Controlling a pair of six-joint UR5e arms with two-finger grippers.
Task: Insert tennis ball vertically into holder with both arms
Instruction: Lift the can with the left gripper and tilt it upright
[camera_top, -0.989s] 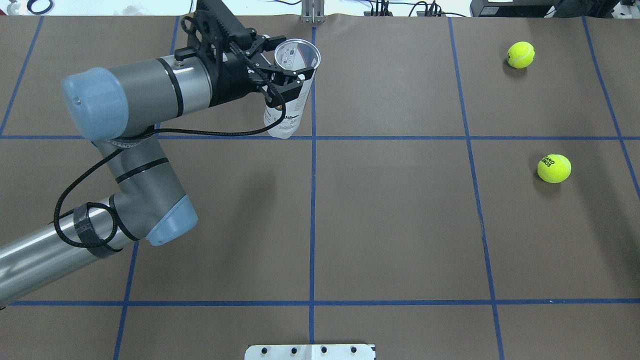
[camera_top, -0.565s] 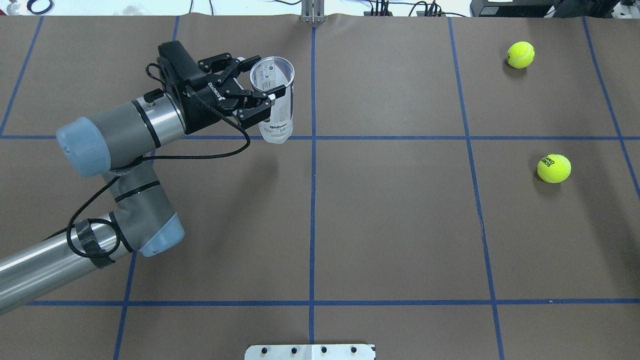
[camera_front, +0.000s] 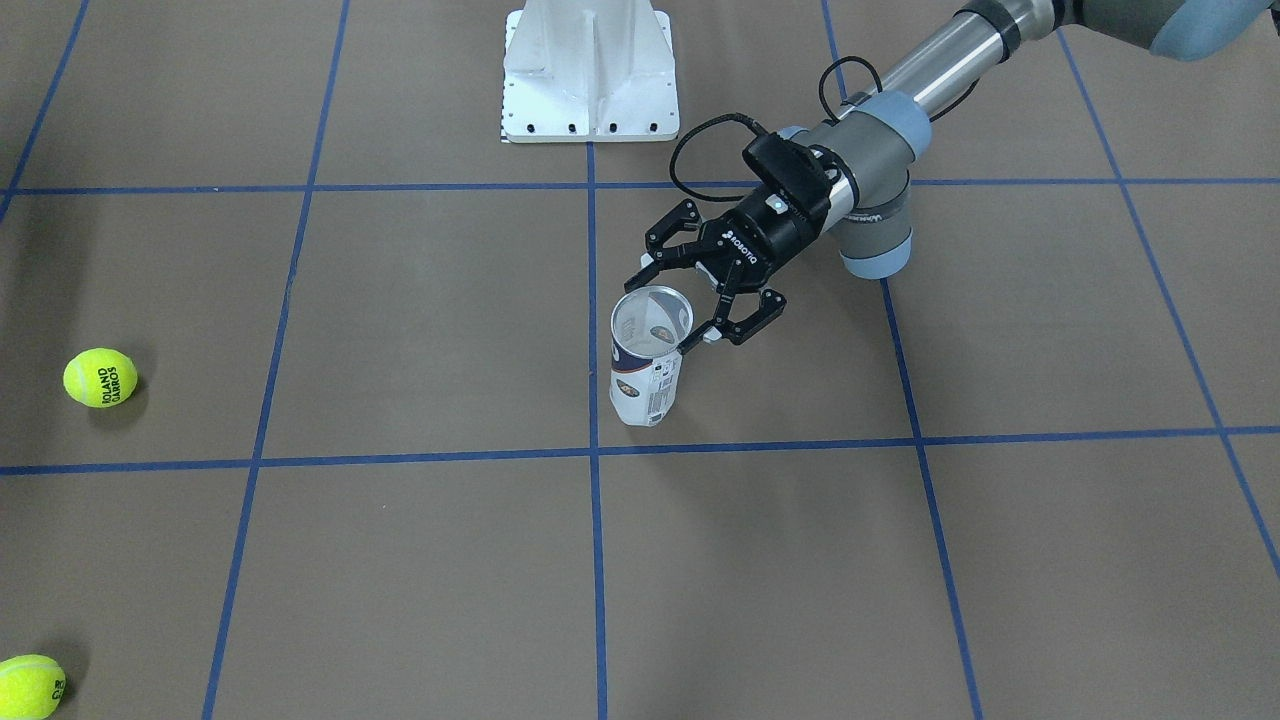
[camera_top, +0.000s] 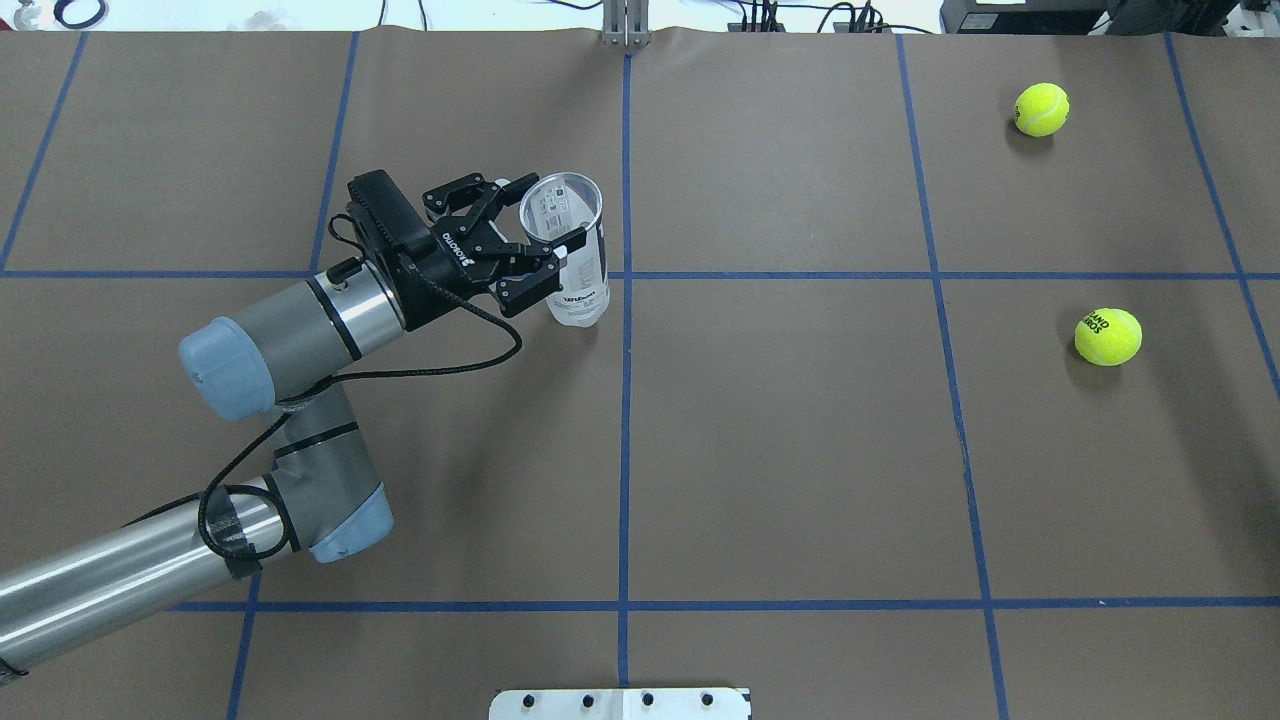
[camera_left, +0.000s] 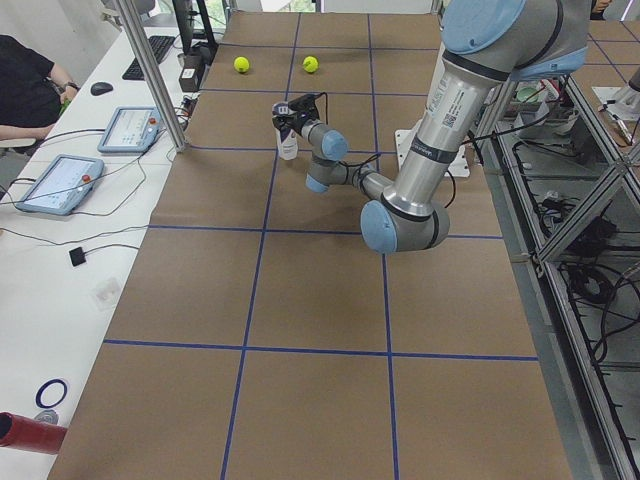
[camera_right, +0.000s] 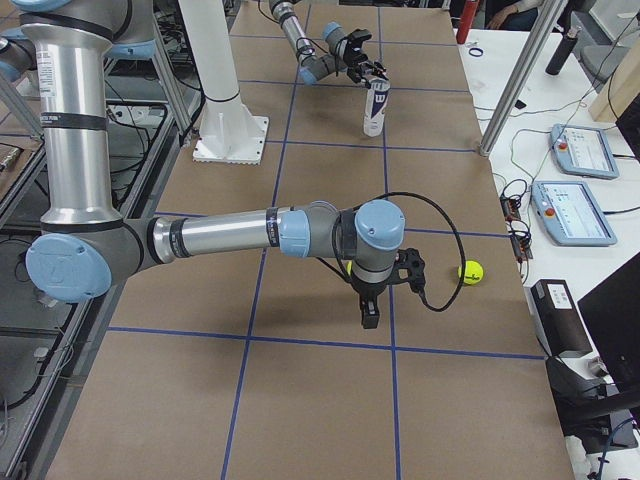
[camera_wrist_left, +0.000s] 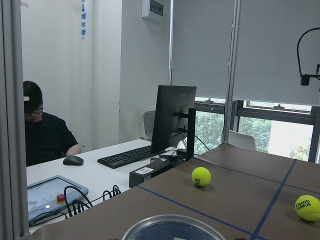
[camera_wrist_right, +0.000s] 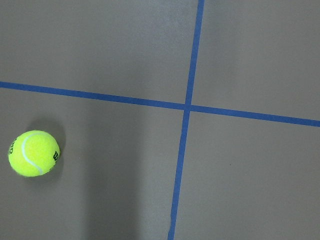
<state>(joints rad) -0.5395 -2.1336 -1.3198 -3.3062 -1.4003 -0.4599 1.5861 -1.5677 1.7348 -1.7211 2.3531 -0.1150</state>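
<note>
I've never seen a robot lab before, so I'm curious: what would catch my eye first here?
The left gripper grips a clear tube by its upper part, upright and open-mouthed, near the table's middle line. Two yellow tennis balls lie well off on the robot's right: the far ball and the near ball.

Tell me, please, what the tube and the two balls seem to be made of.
The tube looks like clear, glossy plastic: the table shows through its wall, and a printed label wraps it. The two balls look like matte yellow felt with a pale seam; what is inside them is hidden.
</note>
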